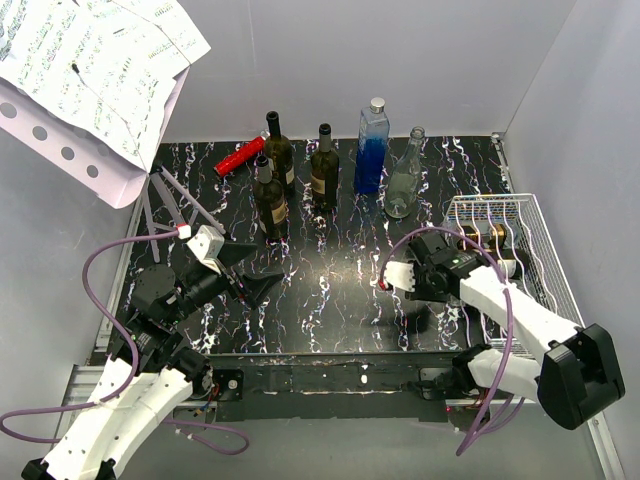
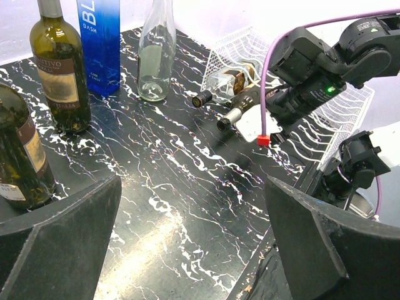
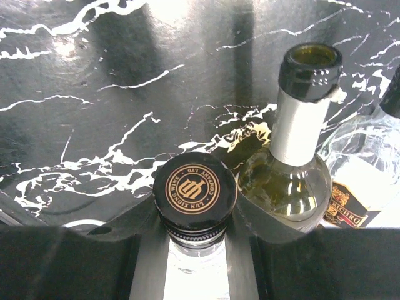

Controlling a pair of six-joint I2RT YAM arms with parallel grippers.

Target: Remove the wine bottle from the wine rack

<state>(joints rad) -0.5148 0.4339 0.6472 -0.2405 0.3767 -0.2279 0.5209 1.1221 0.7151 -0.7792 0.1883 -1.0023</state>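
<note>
Black-capped wine bottle (image 3: 195,194) lies with its neck poking out of the left side of the wine rack (image 1: 520,215), which sits at the right of the marbled table (image 1: 330,290) — the right gripper (image 3: 195,247) is clamped on that neck just behind the cap. A silver-necked open bottle (image 3: 305,119) lies just beside it. Left gripper (image 2: 194,250) hovers over the table's left side, jaws spread wide, holding nothing — a blue bottle (image 1: 371,150) and a clear bottle (image 1: 404,180) stand at the far side
</note>
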